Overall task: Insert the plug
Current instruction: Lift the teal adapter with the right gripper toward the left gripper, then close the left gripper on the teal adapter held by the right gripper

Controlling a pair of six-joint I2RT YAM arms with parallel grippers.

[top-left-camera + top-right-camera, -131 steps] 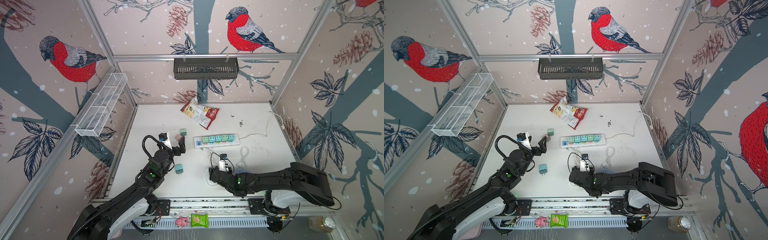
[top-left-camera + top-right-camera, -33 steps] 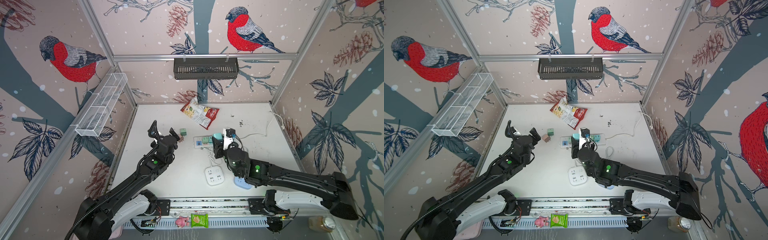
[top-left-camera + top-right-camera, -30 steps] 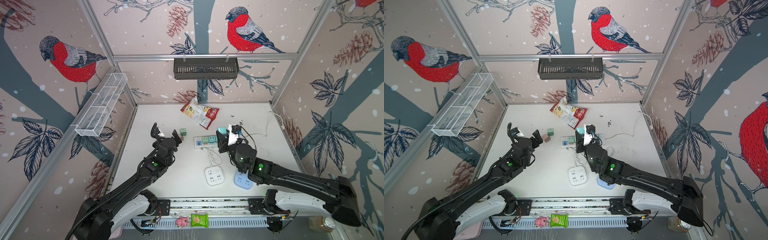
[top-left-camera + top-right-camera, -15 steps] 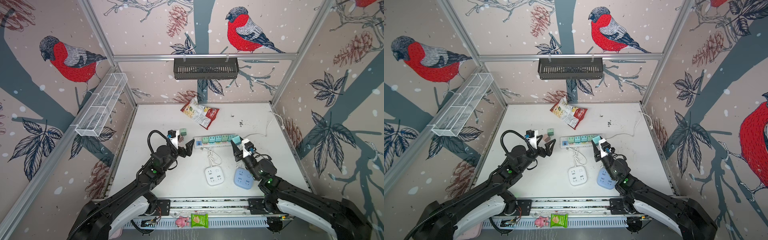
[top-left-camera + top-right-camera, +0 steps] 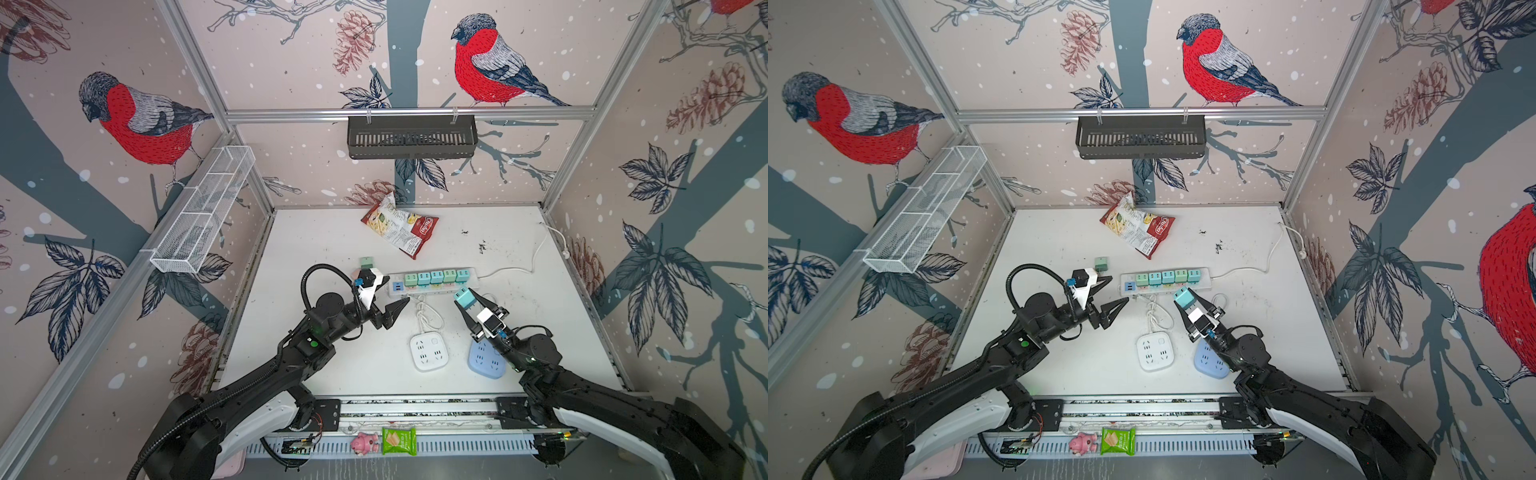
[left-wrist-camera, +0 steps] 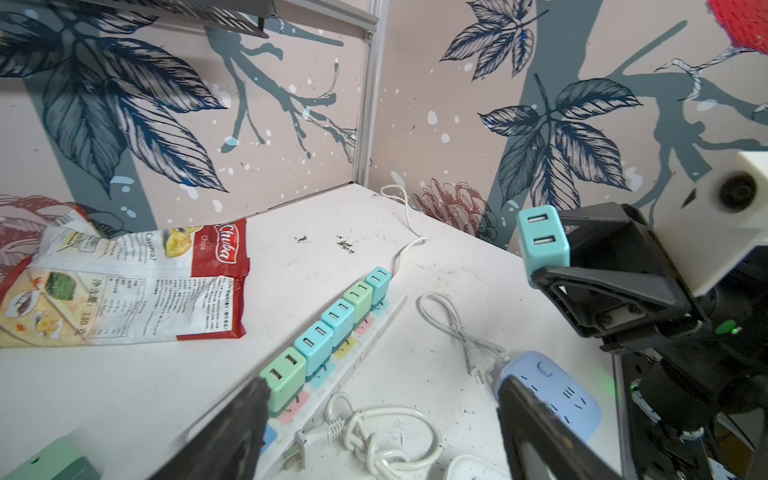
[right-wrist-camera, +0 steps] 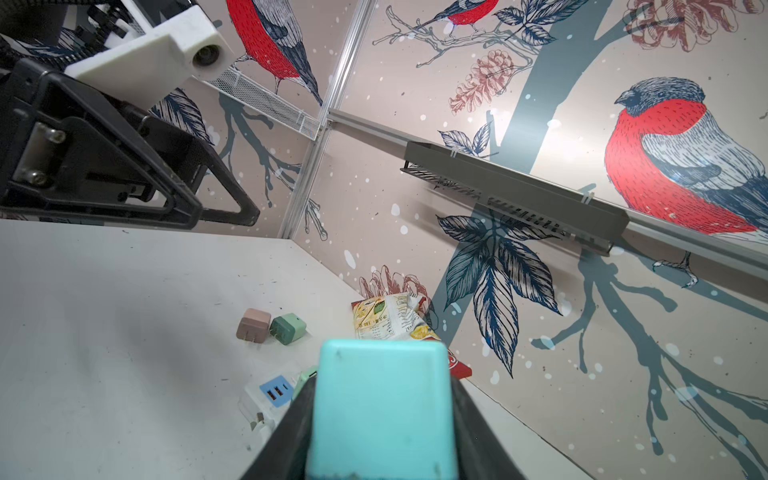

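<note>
My right fingers [image 5: 486, 302] are clenched on the teal plug [image 5: 464, 298], one on each side of it. In my right wrist view its flat back fills the lower middle between them. I hold it up off the worktop [image 5: 324, 249], on the near side of the right end of the power strip [image 5: 474, 283]. My left wrist view shows the plug [image 6: 542, 237] in the air and apart from the strip, its two USB ports facing that camera. The strip lies across the middle of the worktop with a row of five green and teal plugs [image 5: 435, 277] seated in it and a blue USB block [image 5: 397, 286] at its left end. My left fingers [image 5: 394, 311] are spread apart with nothing between them, hovering near that left end with their tips pointing toward the strip. On the near side of the strip lie a knotted white cord [image 5: 428, 313], a white socket block [image 5: 428, 351] and a blue socket block [image 5: 484, 365], the blue one partly under my right arm. A loose green plug [image 5: 366, 262] sits beyond my left wrist with a pink plug [image 7: 253, 326] just beside it, and a chip bag [image 5: 401, 228] lies near the back wall.
</note>
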